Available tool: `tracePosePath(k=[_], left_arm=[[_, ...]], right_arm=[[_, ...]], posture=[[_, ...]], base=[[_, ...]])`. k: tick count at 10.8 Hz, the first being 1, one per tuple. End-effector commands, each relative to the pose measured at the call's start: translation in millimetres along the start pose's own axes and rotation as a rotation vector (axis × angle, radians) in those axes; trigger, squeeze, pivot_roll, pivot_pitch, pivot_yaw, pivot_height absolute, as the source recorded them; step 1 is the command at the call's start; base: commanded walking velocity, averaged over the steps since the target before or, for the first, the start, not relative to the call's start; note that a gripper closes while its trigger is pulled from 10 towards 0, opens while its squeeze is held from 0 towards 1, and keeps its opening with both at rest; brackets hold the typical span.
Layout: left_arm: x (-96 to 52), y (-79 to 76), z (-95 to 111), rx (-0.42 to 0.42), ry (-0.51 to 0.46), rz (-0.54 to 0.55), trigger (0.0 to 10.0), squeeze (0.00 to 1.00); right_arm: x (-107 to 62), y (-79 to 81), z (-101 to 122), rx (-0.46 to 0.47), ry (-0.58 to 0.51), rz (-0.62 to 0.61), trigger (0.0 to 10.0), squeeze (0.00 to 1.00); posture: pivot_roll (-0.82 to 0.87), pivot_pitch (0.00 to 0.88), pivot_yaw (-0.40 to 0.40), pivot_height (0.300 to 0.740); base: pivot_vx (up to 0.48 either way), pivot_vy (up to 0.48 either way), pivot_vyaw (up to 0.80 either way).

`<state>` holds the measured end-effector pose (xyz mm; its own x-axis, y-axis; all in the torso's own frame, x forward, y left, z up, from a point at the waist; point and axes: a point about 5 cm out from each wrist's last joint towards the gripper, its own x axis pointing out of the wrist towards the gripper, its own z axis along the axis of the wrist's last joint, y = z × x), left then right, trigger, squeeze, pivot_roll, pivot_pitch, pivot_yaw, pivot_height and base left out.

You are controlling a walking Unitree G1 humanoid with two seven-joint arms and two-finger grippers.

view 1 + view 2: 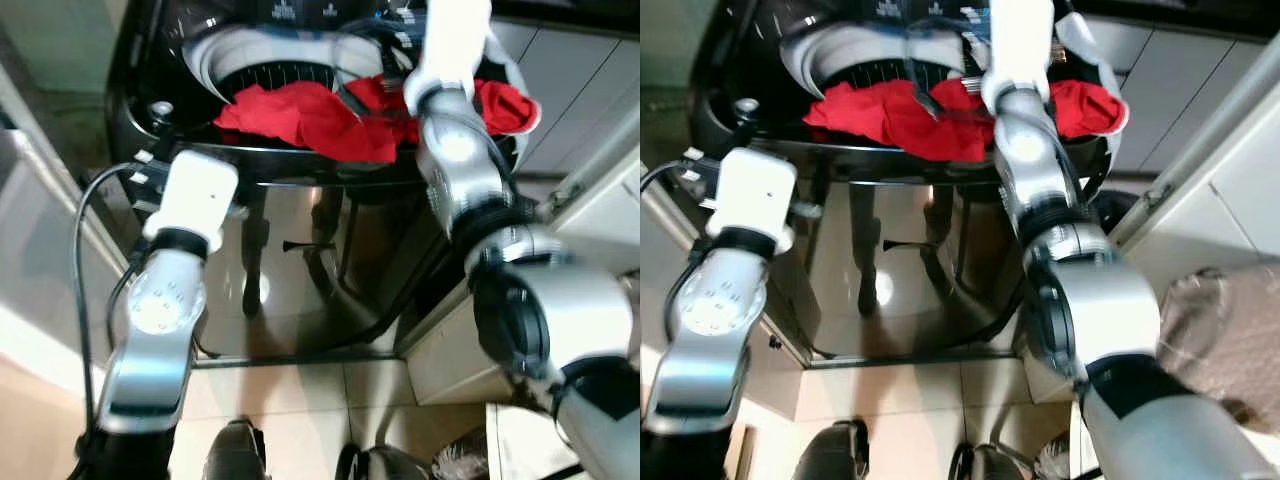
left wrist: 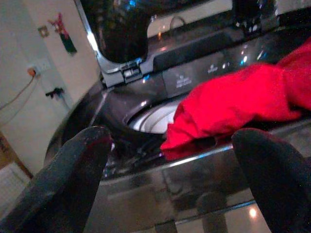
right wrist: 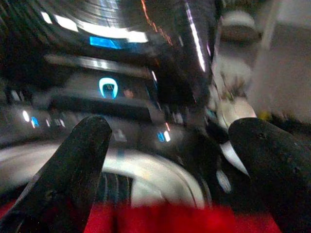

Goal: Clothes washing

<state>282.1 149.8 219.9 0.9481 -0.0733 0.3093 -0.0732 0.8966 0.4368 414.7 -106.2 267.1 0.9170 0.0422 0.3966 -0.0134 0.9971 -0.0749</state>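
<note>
Half of red garment (image 1: 320, 118) hangs over front rim of washing machine (image 1: 300, 260), rest bunched above white drum (image 2: 150, 121). Risk: cloth slides off rim to floor if nudged outward, or snags on lip so it never drops in. Right gripper (image 3: 170, 160) above drum beyond cloth, near control panel (image 3: 104, 90) (view blurred), fingers spread wide, holding nothing. Left gripper (image 2: 175, 179) below rim, facing machine front, fingers wide apart, empty, clear of cloth.

Red cloth (image 1: 320, 115) across washer mouth (image 1: 250, 55)
</note>
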Motion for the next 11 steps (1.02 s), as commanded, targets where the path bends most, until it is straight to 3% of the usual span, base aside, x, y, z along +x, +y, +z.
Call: tracePosePath(k=[1,2,3,6,11], left_arm=[[3.1,-3.6,-0.1,-0.012,-0.008,-0.012,10.0,0.0],[6.4,-4.2,-0.4,-0.016,-0.018,-0.016,10.0,0.0],[10.3,-6.3,-1.2,-0.024,-0.03,-0.03,10.0,0.0],[6.0,-11.9,-1.5,-0.032,-0.031,-0.073,10.0,0.0],[-13.3,-0.8,-3.0,-0.004,-0.002,-0.048,10.0,0.0]], right_arm=[[-5.7,-17.6,-15.0,0.025,0.071,-0.096,10.0,0.0],[-13.2,-28.0,-26.3,0.006,0.099,-0.168,10.0,0.0],[-21.0,-31.9,-33.2,-0.083,0.081,-0.171,10.0,0.0],[-24.7,-46.9,-45.8,-0.155,0.176,-0.191,10.0,0.0],[-27.4,-40.4,-56.4,-0.193,0.27,-0.161,10.0,0.0]], posture=[[0.17,0.04,-0.074,0.74],[0.15,0.038,-0.064,0.74],[0.14,0.041,-0.058,0.74],[0.14,0.084,-0.031,0.74],[0.23,0.137,-0.047,0.74]], base=[[0.0,0.0,0.0],[0.0,0.0,0.0],[0.0,0.0,0.0],[0.0,0.0,0.0],[0.0,0.0,0.0]])
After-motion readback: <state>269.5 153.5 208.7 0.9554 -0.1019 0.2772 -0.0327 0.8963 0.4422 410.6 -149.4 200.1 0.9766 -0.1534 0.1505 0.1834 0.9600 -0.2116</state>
